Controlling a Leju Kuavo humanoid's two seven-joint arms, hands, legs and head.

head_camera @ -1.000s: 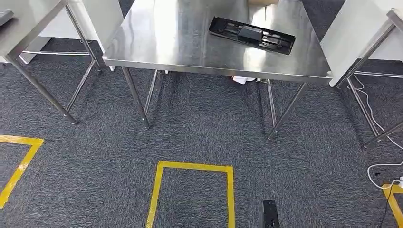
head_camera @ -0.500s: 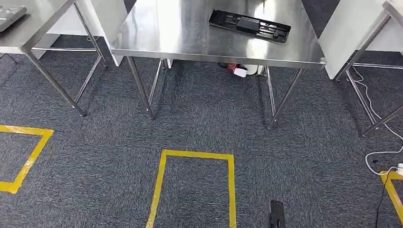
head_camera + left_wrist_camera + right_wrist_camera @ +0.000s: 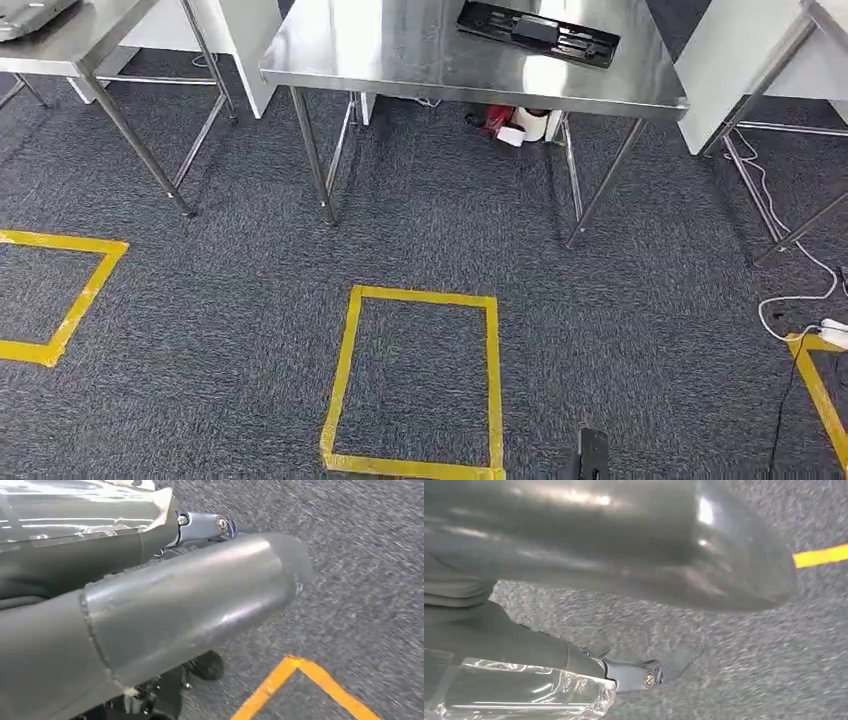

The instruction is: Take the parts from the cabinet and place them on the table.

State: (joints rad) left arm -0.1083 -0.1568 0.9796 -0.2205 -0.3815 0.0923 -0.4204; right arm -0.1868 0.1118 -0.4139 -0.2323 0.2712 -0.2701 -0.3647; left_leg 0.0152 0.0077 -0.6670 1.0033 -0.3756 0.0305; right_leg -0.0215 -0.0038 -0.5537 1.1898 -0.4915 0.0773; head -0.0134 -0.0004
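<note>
One black part (image 3: 538,32) is lying on the middle steel table (image 3: 400,60), two more tables flanking it, one yellow taped square (image 3: 418,380) marking the carpet before it; left hand (image 3: 150,615) and right hand (image 3: 624,545) hanging, grasp impossible to tell.

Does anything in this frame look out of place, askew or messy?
Mostly tidy. The black part lies at a slant on the steel table rather than square to its edge. A red and white clutter sits on the carpet under the table, and a loose white cable trails across the floor at the right.
</note>
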